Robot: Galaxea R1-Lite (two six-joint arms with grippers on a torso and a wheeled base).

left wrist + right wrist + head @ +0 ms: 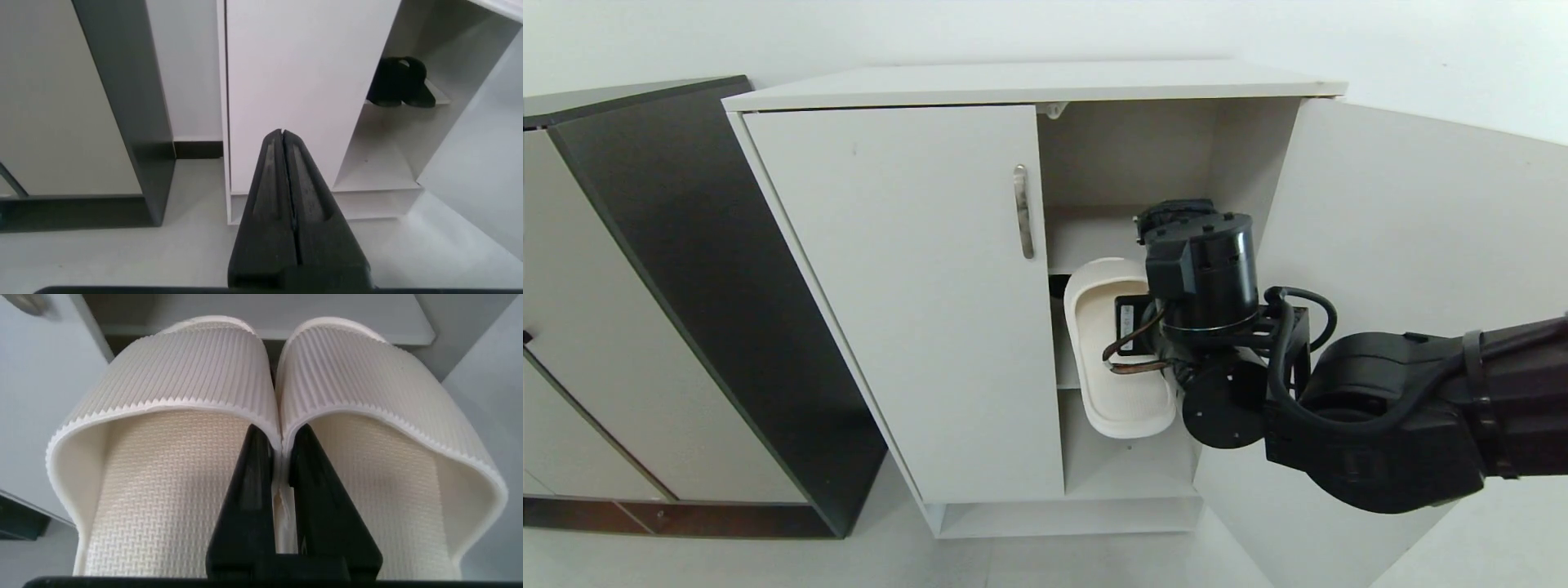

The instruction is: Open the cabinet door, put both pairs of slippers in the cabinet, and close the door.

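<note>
While the cabinet door [1380,245] stands wide, right gripper [280,434] pinches the cream slippers [196,384] together at the opening. Left gripper [283,139] closed on nothing. Black slippers [404,82] lie inside.

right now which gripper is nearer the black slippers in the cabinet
Right. The right gripper, shut on the white slippers, is at the open side of the cabinet, close to the black slippers. The left gripper sits well back, out in front of the cabinet.

White cabinet [1029,82], right door [1405,245] open; cream slippers [1123,408] upright at its opening, black slippers [400,82] shelved inside.
</note>
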